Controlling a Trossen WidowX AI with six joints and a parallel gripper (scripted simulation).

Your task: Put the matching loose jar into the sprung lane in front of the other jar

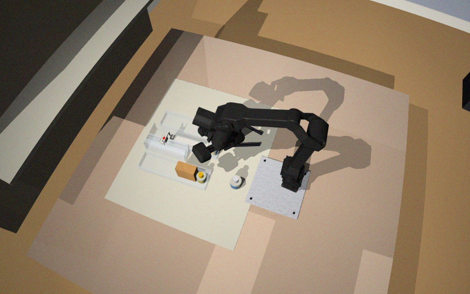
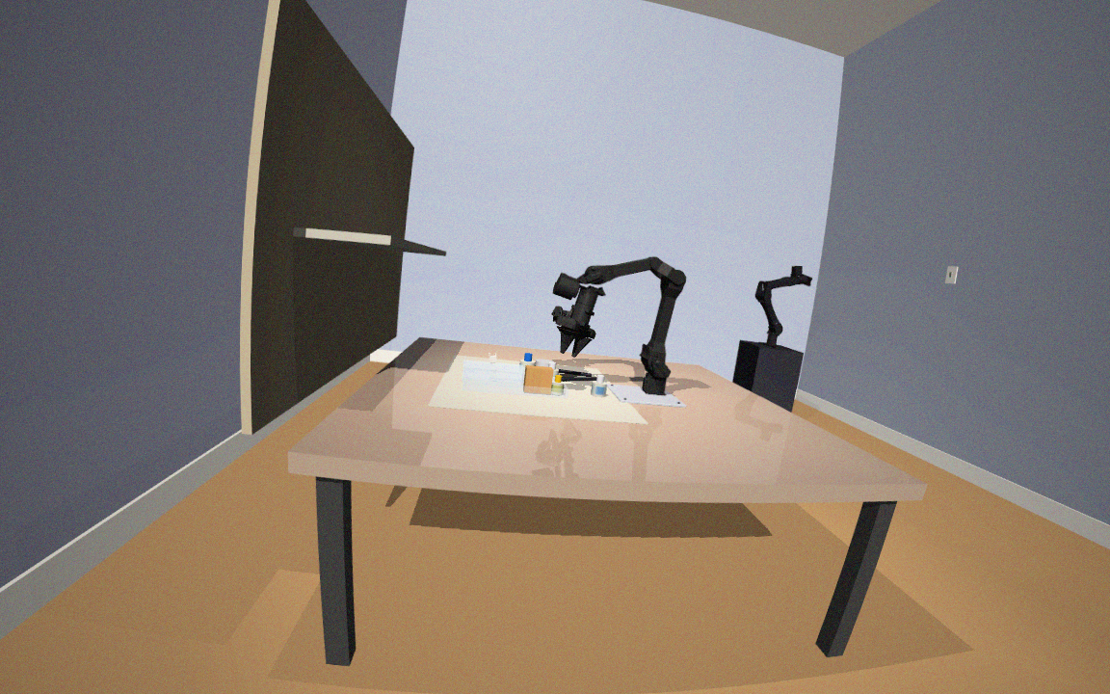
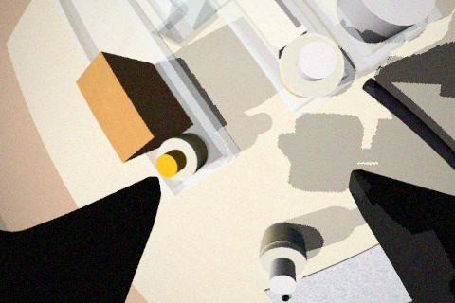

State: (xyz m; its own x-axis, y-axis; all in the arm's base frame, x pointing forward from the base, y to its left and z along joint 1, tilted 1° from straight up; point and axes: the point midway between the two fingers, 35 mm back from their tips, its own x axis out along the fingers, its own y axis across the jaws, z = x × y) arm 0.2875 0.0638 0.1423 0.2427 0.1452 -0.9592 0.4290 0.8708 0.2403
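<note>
Hand (image 3: 253, 203) hangs open, empty, above lanes.

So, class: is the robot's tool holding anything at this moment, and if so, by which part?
Nothing is held. The tool is open and empty, hovering above the lanes; the loose white-capped jar stands untouched on the mat.

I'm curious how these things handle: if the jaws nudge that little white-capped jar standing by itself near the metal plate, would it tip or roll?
The loose jar stands upright, squat, with a narrower cap, so a low push would probably slide it. A nudge at the cap might tip it. Being round, it would likely roll if toppled.
</note>
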